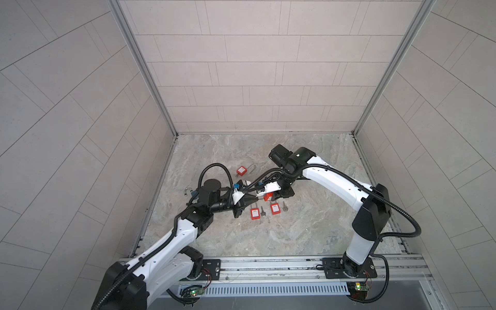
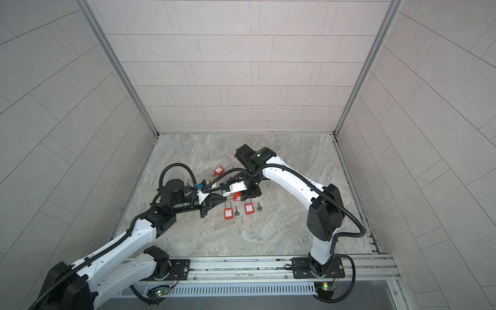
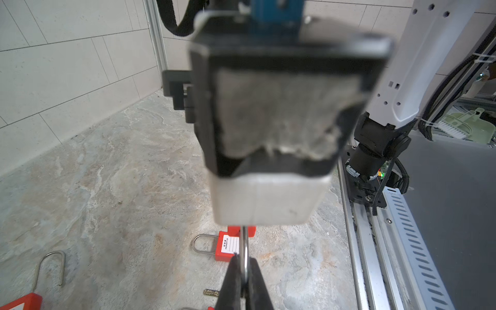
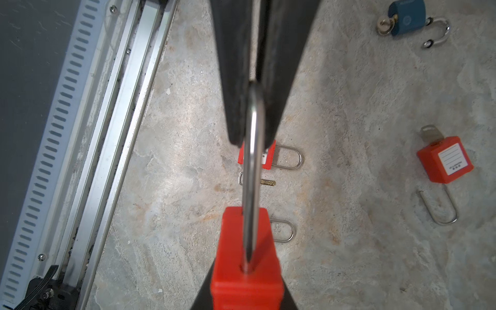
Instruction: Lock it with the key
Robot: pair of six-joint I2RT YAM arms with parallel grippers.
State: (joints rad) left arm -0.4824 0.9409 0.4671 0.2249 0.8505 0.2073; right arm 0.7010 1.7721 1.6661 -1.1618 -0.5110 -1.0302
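Top views both show the grey marbled surface [image 1: 295, 236], with the left arm [image 1: 166, 241] and the right arm [image 1: 335, 179] reaching inward. Their ends meet near the middle of the surface, slightly left of centre.

In the left wrist view, the left gripper [image 3: 243, 271] has its jaws closed on the steel shackle [image 3: 244, 247] of the held red padlock [image 1: 267, 197]. In the right wrist view, the right gripper [image 4: 245, 298] has its jaws clamped on two sides of this padlock's red body, at the end away from the shackle. The padlock hangs between the two grippers, raised off the surface. Whether a key is seated in it cannot be told.

Four more padlocks lie on the surface:
- The near-left red padlock [image 1: 254, 214] and the near-right red padlock [image 1: 275, 208] lie just nearer than the held one, with their shackles pointing far.
- The far red padlock [image 1: 241, 170] lies farther away and to the left, with its shackle open.
- The blue padlock [image 4: 408, 17] lies at the left and is mostly hidden by the left arm in both top views. Its shackle is open.

Keys:
- The middle key [image 1: 262, 211] lies between the two near padlocks.
- The right key [image 1: 284, 206] lies just right of the near-right padlock.
- The grey inserted key [image 4: 430, 132] protrudes from the far red padlock.
- The brass inserted key [image 4: 386, 24] protrudes from the blue padlock.
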